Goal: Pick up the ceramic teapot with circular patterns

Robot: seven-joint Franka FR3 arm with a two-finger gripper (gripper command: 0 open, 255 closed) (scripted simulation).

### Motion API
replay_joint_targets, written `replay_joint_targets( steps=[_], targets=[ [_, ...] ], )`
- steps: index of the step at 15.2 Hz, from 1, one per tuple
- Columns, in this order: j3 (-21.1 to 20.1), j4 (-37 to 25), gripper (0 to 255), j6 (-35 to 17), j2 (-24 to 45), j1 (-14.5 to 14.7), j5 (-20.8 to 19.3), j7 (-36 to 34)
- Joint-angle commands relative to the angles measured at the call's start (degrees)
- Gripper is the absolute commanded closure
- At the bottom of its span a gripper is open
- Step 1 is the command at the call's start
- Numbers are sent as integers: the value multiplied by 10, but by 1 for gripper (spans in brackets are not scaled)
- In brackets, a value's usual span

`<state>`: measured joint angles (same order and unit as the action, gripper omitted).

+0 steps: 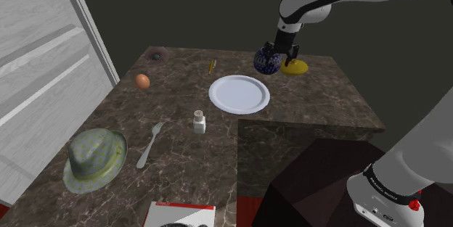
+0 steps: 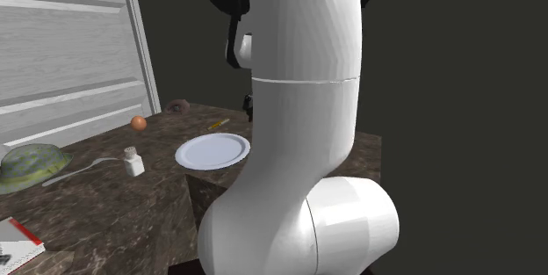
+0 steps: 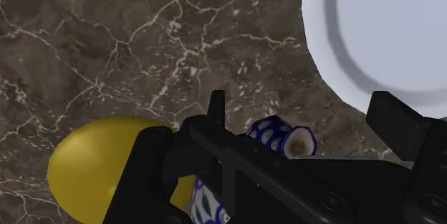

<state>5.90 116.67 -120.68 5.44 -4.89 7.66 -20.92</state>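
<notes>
Item 1, gripper: your black claw hangs over the far part of the marble counter, open at the teapot. In the wrist view the fingers stand on either side of its body.

Item 2, teapot: dark blue with white circular patterns. It sits at the fingertips, toward the shoulder view's left of the claw, just beyond the plate. The wrist view shows its spout pointing toward the plate. You cannot tell whether its base touches the counter.

Item 3, yellow object: rounded and low, lying on the counter just beside the teapot, on the side away from the plate.

Item 4, plate: white, round, near the counter's middle.

Item 5, shaker: small, white, upright, on the near side of the plate.

Item 6, fork: lies between the shaker and the hat.

Item 7, hat: pale green, brimmed, at the near left of the shoulder view.

Item 8, egg: brown, near the left edge.

Item 9, book: red-edged, at the near edge.
</notes>
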Motion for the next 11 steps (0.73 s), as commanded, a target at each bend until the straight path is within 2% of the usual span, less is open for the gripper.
replay_joint_targets(
  steps=[1,4,11],
  targets=[
    [4,-35,0,-8,36,-3,4,-12],
    [10,-92,0,-18,95,-11,11,-26],
    [8,-71,0,-64,120,-12,19,-17]
  ],
)
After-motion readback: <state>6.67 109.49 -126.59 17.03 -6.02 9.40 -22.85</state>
